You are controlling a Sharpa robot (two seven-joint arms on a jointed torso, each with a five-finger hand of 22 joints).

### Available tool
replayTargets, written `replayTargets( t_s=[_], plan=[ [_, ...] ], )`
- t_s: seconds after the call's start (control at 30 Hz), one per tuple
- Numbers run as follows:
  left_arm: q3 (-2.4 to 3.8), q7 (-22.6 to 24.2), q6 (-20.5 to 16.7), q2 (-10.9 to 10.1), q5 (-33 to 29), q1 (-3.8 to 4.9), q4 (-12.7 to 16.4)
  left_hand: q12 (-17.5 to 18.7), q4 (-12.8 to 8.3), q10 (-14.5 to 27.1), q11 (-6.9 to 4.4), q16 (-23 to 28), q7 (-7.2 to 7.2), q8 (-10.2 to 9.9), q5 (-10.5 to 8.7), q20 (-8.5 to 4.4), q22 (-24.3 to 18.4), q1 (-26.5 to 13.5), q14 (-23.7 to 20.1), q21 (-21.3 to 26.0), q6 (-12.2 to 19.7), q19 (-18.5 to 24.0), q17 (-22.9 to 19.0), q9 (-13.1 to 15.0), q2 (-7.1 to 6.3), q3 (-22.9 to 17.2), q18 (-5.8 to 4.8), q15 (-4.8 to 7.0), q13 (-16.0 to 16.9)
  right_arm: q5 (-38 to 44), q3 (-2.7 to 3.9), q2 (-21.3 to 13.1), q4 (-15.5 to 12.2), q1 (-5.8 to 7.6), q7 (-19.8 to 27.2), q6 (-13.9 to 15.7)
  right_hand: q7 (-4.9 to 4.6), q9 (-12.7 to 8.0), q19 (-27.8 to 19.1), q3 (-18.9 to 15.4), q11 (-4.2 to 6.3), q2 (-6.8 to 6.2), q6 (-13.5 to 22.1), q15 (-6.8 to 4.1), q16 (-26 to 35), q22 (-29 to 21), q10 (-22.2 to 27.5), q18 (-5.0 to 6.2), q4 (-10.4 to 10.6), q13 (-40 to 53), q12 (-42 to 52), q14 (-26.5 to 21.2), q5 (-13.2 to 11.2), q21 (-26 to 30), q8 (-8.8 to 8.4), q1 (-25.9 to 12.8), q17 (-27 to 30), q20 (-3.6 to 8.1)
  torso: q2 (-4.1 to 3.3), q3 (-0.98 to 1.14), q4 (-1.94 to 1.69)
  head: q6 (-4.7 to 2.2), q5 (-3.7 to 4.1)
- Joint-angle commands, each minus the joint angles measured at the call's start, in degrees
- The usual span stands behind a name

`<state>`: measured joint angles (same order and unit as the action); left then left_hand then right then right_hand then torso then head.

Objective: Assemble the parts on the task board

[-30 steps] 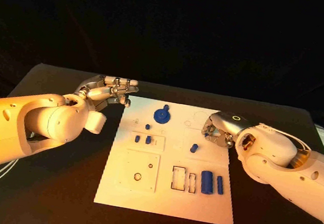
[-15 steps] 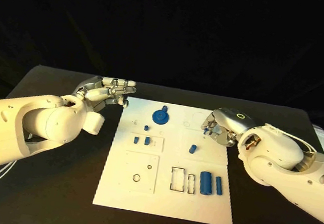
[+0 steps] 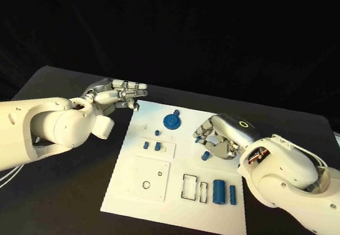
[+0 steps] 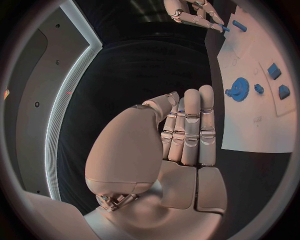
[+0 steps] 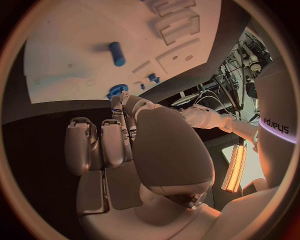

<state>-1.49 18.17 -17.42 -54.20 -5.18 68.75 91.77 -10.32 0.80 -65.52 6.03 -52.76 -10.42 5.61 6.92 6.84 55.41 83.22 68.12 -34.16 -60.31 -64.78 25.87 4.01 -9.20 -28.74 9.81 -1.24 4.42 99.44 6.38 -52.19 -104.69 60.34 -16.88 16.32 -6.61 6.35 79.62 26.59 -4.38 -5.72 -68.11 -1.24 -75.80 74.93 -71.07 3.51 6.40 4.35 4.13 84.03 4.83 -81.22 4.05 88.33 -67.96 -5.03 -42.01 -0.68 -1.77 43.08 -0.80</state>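
While the left hand (image 3: pixel 119 94) stays, the right hand (image 3: pixel 218 136) has advanced over the task board (image 3: pixel 176 206).

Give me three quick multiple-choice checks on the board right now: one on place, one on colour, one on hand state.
1. The gear lies at the board's:
A. far end
B. near end
C. off it

2. The parts are:
A. red
B. blue
C. green

3. The left hand is:
A. gripping the gear
B. pressing the board
C. holding nothing

Answers: 1 A, the gear sits near the far edge. 2 B, each piece is blue. 3 C, the hand is beside the board, holding nothing.
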Motion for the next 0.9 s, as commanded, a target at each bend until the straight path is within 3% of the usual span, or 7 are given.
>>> replayTargets(
  t_s=[0.03, 0.23, 0.47, 0.6, 0.9],
  plan=[
    [0.02, 0.5, 0.6, 0.3, -0.3, 0.0, 0.1, -0.2, -0.1, -0.2, -0.02, -0.2, 0.03, 0.3, 0.38, -0.29, -0.1, -0.1, 0.2, 0.4, -0.5, -0.1, -0.1, 0.0, 0.52, 0.2, 0.71, 0.37, 0.0, -1.2, -0.11, 1.4, -1.4, -1.02, 1.0, 0.1, -0.43, 0.0, 0.4, 0.4, 0.96, 0.06, -0.1, 0.2, -0.3, 1.5, -1.3, -0.07, -0.1, -0.1, -0.3, 2.3, -0.3, -0.2, -0.01, -0.6, 0.1, -0.11, 0.0, -0.14, -0.15, 0.28, -0.69],
    [-0.01, 0.3, 0.9, 0.7, -0.8, -0.01, 0.6, -0.2, -0.1, -0.1, 0.0, -0.2, 0.0, 0.3, 0.37, -0.29, -0.1, -0.2, 0.1, 0.4, -0.5, -0.1, -0.1, 0.0, 0.51, 0.4, 0.69, 0.35, 0.0, -1.6, -0.69, 4.7, -1.4, -3.49, 1.8, -1.3, -0.49, 0.0, 0.3, 0.5, 0.93, 0.0, -0.1, 0.22, -0.2, 1.4, -1.3, -0.03, -0.2, -0.1, -0.3, 2.2, -0.3, -0.1, -0.02, -0.7, 0.2, -0.13, -0.05, -0.17, -0.03, 0.6, -1.44],
    [-0.07, 0.2, 1.1, 1.3, -0.9, -0.03, 0.6, -0.2, -0.1, -0.1, 0.01, -0.2, -0.01, 0.3, 0.36, -0.29, -0.1, -0.3, 0.1, 0.4, -0.4, -0.1, -0.2, 0.0, 0.51, 0.4, 0.69, 0.34, 0.0, -1.5, -1.42, 8.2, 1.1, -5.91, 2.7, -2.6, -0.6, 0.1, 0.2, 0.8, 0.84, -0.03, 0.0, 0.29, -0.2, 1.3, -1.2, 0.0, -0.6, -0.1, -0.4, 2.2, -0.1, -0.1, -0.11, -1.0, 0.3, -0.18, -0.05, -0.17, -0.01, 0.95, -1.99],
    [-0.12, 0.1, 1.2, 1.6, -0.9, -0.05, 0.5, -0.2, -0.1, 0.0, 0.02, -0.2, -0.01, 0.3, 0.36, -0.29, -0.1, -0.3, 0.1, 0.4, -0.4, 0.0, -0.2, 0.0, 0.51, 0.4, 0.68, 0.34, 0.0, -1.3, -1.68, 9.3, 2.1, -6.55, 3.0, -3.2, -0.63, 0.1, 0.2, 0.9, 0.82, -0.03, 0.1, 0.31, -0.2, 1.3, -1.1, 0.01, -0.7, -0.1, -0.4, 2.2, 0.0, -0.1, -0.13, -1.0, 0.4, -0.2, -0.09, -0.15, -0.16, 1.21, -2.1],
    [-0.16, 0.0, 1.2, 1.7, -1.0, -0.06, 0.4, -0.2, -0.1, 0.0, 0.02, -0.2, -0.01, 0.3, 0.36, -0.29, -0.1, -0.3, 0.1, 0.4, -0.4, 0.0, -0.2, 0.0, 0.51, 0.4, 0.68, 0.34, 0.0, -0.7, -2.07, 10.6, 3.3, -7.21, 2.9, -3.8, -0.72, 0.1, 0.1, 1.2, 0.74, -0.05, 0.2, 0.37, -0.1, 1.3, -1.0, 0.02, -1.1, -0.2, -0.4, 2.2, 0.3, 0.0, -0.19, -1.3, 0.4, -0.25, -0.02, -0.06, 0.1, 1.61, -2.57]
  ],
)
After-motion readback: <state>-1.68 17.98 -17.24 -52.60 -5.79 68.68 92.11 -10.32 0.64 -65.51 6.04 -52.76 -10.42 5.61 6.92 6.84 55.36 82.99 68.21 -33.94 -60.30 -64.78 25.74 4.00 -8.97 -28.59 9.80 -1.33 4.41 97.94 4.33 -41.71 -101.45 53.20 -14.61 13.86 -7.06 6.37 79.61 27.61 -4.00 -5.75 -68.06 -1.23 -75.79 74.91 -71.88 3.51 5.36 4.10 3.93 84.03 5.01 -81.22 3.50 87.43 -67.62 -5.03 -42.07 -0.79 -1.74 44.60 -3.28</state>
